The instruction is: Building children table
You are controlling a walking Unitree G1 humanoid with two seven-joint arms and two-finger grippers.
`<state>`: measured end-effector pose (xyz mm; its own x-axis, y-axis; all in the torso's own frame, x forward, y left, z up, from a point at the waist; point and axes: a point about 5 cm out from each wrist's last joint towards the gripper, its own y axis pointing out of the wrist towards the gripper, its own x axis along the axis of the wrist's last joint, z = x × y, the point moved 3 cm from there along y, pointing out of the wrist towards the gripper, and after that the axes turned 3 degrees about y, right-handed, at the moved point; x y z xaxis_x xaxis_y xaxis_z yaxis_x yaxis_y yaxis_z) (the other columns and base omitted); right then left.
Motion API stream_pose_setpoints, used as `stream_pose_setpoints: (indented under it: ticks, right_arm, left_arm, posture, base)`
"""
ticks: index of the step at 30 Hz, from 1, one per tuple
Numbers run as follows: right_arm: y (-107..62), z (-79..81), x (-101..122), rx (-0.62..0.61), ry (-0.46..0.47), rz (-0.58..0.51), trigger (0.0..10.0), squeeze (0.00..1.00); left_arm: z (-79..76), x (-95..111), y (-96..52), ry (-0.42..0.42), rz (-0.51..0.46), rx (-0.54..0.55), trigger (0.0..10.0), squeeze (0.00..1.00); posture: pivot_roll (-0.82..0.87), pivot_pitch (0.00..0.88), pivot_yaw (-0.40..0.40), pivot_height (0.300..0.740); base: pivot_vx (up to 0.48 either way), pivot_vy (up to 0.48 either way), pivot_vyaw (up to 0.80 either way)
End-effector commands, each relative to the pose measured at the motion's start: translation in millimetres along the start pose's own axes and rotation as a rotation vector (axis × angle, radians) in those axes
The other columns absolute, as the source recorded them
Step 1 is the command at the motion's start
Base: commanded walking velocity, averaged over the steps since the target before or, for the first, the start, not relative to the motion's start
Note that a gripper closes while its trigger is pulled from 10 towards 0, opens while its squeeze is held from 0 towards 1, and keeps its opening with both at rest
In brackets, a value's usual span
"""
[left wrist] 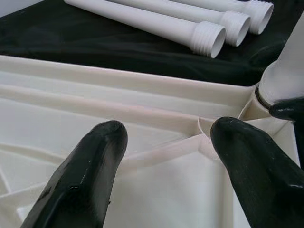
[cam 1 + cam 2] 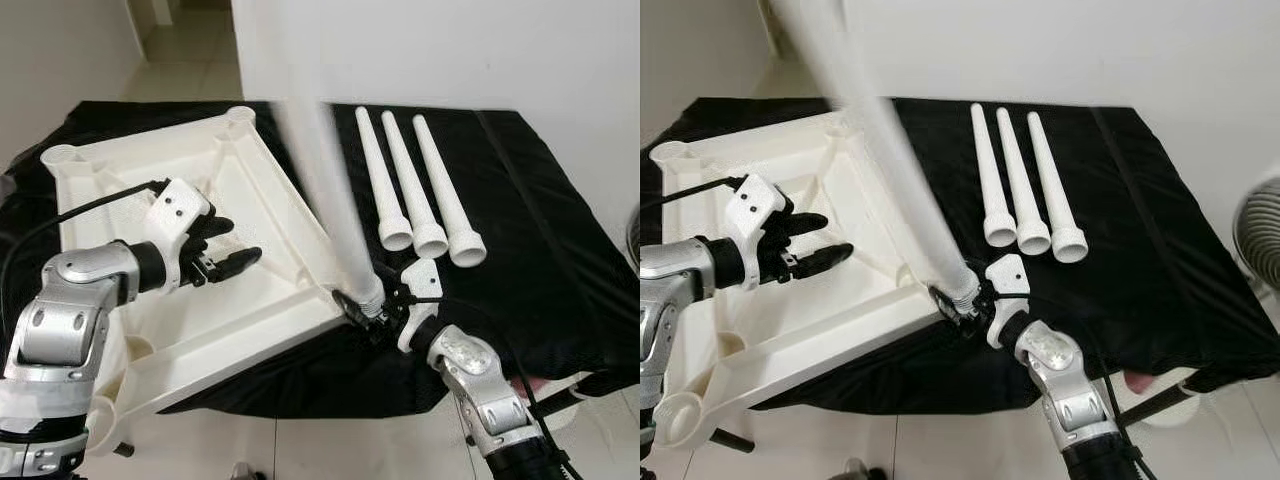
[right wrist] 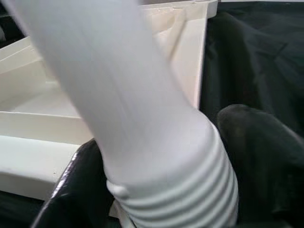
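Observation:
A white children's tabletop (image 2: pixel 250 200) lies upside down on a black cloth, ribs and corner sockets facing up. My right gripper (image 2: pixel 372 315) is shut on a white table leg (image 2: pixel 330 200) just above its threaded end, which sits at the tabletop's near right corner. The leg rises steeply toward the camera and looks blurred. In the right wrist view both black fingers (image 3: pixel 256 142) press against the leg (image 3: pixel 142 109). My left gripper (image 2: pixel 238 243) hovers open over the tabletop's underside with nothing between its fingers (image 1: pixel 90 171). Three more legs (image 2: pixel 410 185) lie side by side on the cloth.
The black cloth (image 2: pixel 540 230) covers a table reaching to a white wall at the back. A fan (image 2: pixel 1255 240) stands at the far right. Pale tiled floor (image 2: pixel 300 445) shows at the front edge, and the tabletop's near left corner overhangs it.

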<state>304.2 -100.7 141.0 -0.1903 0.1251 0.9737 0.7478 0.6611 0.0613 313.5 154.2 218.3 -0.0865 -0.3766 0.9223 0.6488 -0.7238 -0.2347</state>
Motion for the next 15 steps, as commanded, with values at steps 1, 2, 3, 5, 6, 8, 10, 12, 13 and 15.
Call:
stream_pose_setpoints:
  ticks: [1,2,3,5,6,8,10,12,13,15]
  right_arm:
    - [1.1,-0.6,2.6,-0.001,0.007,-0.013,10.0,1.00]
    - [1.3,-0.8,1.0,-0.007,0.021,-0.007,10.0,1.00]
    - [1.3,-0.8,0.4,-0.009,0.026,-0.004,10.0,1.00]
    - [1.4,1.9,-1.3,0.009,0.026,0.005,10.0,0.00]
    - [1.4,1.9,-1.3,0.009,0.026,0.005,10.0,0.00]
    - [1.8,3.1,-1.3,0.013,0.027,0.005,10.0,0.00]
    - [2.3,3.3,-0.6,0.016,0.026,0.002,10.0,0.00]
    - [2.8,3.3,-0.1,0.020,0.017,0.000,6.6,0.00]
    - [2.9,4.1,-0.2,0.032,0.010,0.002,0.0,0.00]
    - [2.8,4.7,-0.5,0.039,0.008,0.003,0.0,0.00]
  left_arm:
    - [10.0,-1.3,-2.9,0.011,0.013,0.116,10.0,0.00]
    - [9.8,-1.5,-3.2,0.010,0.015,0.117,10.0,0.00]
    - [9.8,-1.6,-3.2,0.010,0.015,0.117,10.0,0.00]
    - [10.0,-1.7,-3.3,0.010,0.015,0.117,10.0,0.00]
    - [10.0,-1.7,-3.3,0.010,0.015,0.117,10.0,0.00]
    - [10.0,-1.5,-3.2,0.008,0.013,0.116,10.0,0.00]
    - [10.1,-1.3,-3.0,0.008,0.012,0.115,10.0,0.00]
    - [10.1,-1.1,-2.8,0.008,0.011,0.114,10.0,0.00]
    - [9.5,0.0,-2.1,0.011,0.004,0.111,10.0,0.00]
    - [9.2,0.2,-1.9,0.011,0.002,0.110,10.0,0.00]
  posture:
    - [0.04,0.121,0.036,0.740]
    - [0.04,0.122,0.036,0.740]
    - [0.04,0.122,0.036,0.740]
    - [0.04,0.123,0.037,0.740]
    - [0.04,0.123,0.037,0.740]
    - [0.04,0.125,0.038,0.740]
    - [0.04,0.125,0.038,0.740]
    - [0.04,0.125,0.038,0.740]
    - [0.04,0.125,0.039,0.740]
    - [0.04,0.125,0.039,0.740]
  base:
    - [0.000,0.000,0.00]
    - [0.000,0.000,0.00]
    - [0.000,0.000,0.00]
    - [0.000,0.000,0.00]
    - [0.000,0.000,0.00]
    - [0.000,0.000,0.00]
    - [0.000,0.000,0.00]
    - [0.000,0.000,0.00]
    - [0.000,0.000,0.00]
    - [0.000,0.000,0.00]
